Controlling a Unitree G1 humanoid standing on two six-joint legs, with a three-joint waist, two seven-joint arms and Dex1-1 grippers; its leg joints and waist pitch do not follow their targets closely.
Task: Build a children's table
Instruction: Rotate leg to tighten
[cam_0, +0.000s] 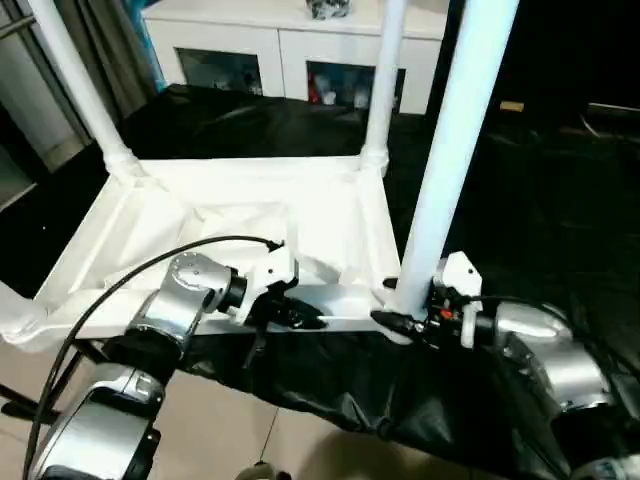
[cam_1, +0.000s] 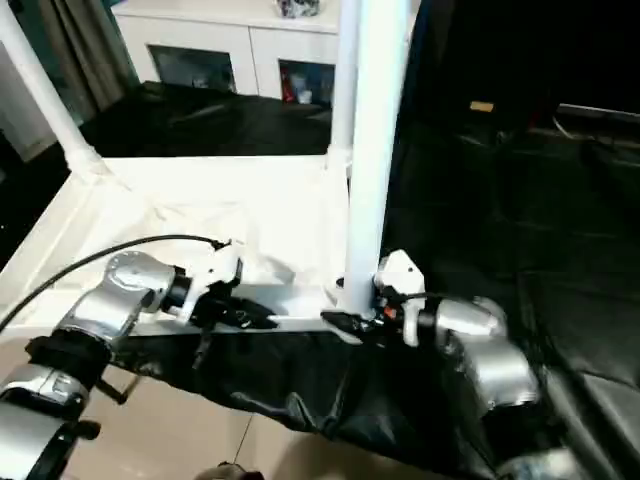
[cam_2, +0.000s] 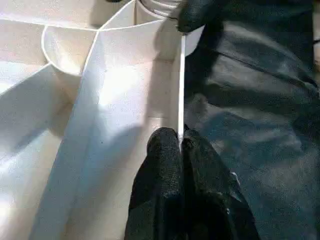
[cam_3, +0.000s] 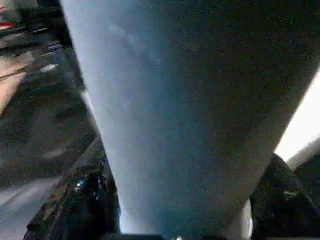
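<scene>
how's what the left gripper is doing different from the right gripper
The left gripper is shut on the tabletop, pinching its thin near edge wall; the right gripper is clamped on a leg near its base. The left gripper holds a flat wall, the right gripper a round upright tube. Both work along the tabletop's near side.

The white plastic rectangular tabletop (cam_0: 240, 225) lies upside down, ribbed underside up, on a black sheet-covered counter (cam_0: 520, 210). Two long white tubular legs stand upright in its far corner sockets, one far left (cam_0: 75, 85), one far right (cam_0: 382, 80). A third white tubular leg (cam_0: 455, 140) stands at the near right corner, with the right claw (cam_0: 400, 322) at its base. The left claw (cam_2: 181, 145) is on the tabletop's near edge wall, left of that leg. A white glass-doored cabinet (cam_0: 290, 45) stands behind the counter.
</scene>
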